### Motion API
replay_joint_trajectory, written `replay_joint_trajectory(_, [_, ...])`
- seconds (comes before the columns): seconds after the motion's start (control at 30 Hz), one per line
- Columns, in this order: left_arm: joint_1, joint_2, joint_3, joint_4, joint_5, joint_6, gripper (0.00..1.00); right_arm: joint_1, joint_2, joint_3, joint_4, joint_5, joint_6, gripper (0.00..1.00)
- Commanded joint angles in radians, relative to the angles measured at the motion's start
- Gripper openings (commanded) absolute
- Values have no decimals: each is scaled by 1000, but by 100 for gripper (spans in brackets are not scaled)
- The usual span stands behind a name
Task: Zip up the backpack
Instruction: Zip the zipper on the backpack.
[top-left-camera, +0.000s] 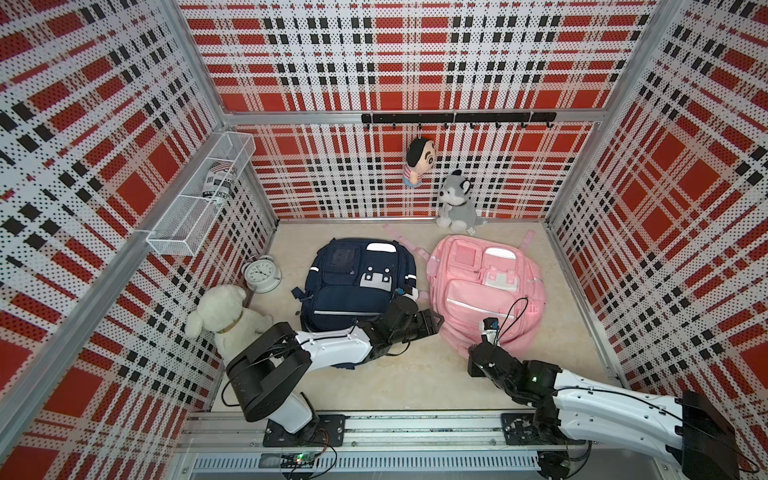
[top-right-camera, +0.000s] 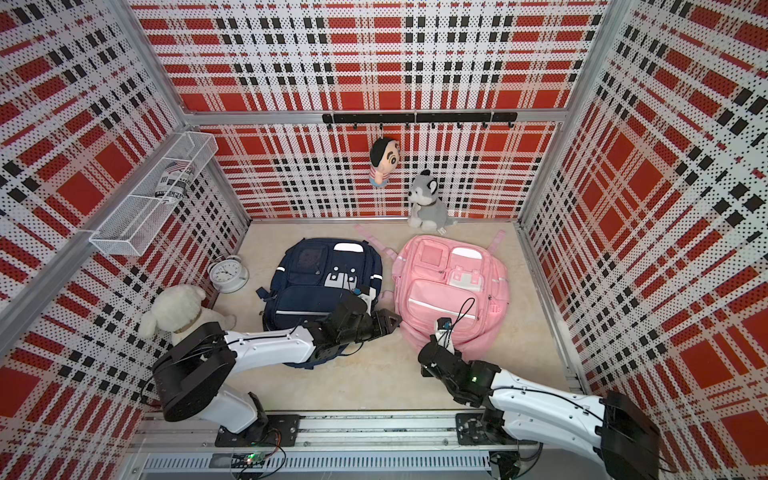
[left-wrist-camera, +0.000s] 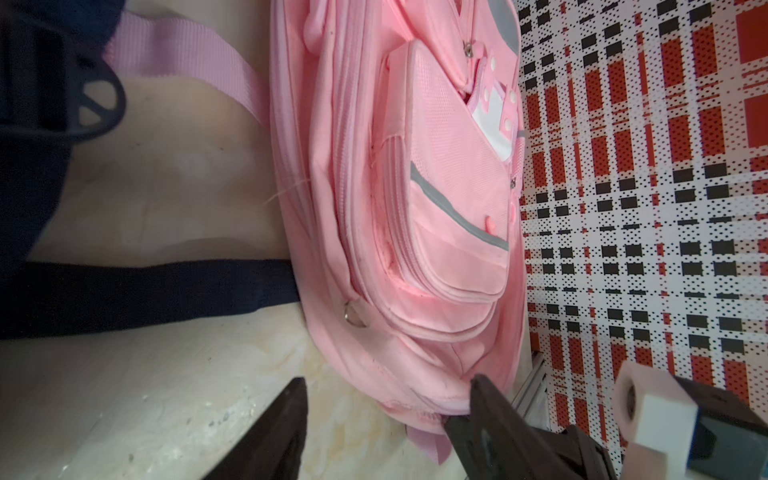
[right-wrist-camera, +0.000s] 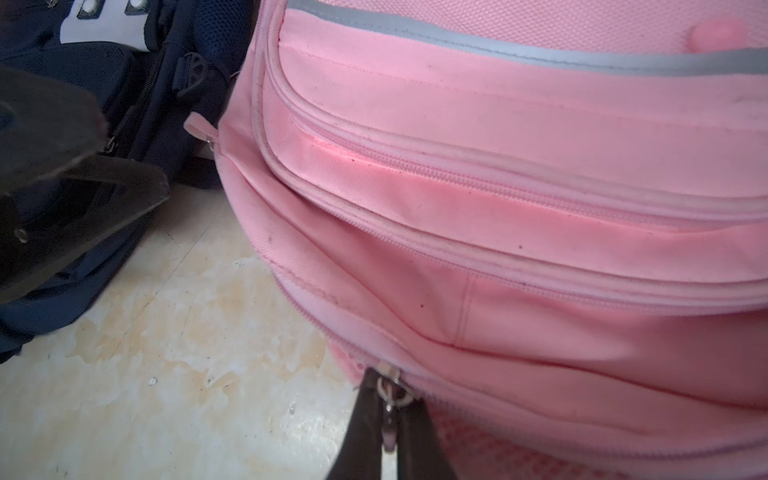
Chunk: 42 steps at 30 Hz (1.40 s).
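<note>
Right gripper pinches the zipper pull at the near edge of the pink backpack, which lies flat on the mottled beige floor beside a navy backpack. Left gripper stands open just beside the pink bag's lower corner. Red, black and white plaid perforated walls enclose the cell.

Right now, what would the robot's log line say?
task: zip pink backpack | right gripper: shut on zipper pull | left gripper: open, empty, beside it
</note>
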Motion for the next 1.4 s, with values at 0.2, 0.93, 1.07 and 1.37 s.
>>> replay_joint_trajectory(0.2, [-61,50,-12,92,58,-93,62,9,54,25,53,39,-22,0])
replay_joint_trajectory(0.93, [-25,138,23,155,104,-128,60,77,119,50,122,32,-78,0])
replay_joint_trajectory(1.07, [-13,142,33,159,104,-120,58,87,131,55,137,27,-85,0])
replay_joint_trajectory(1.37, [-9,173,44,171,132,-114,40,99,153,73,140,17,-104,0])
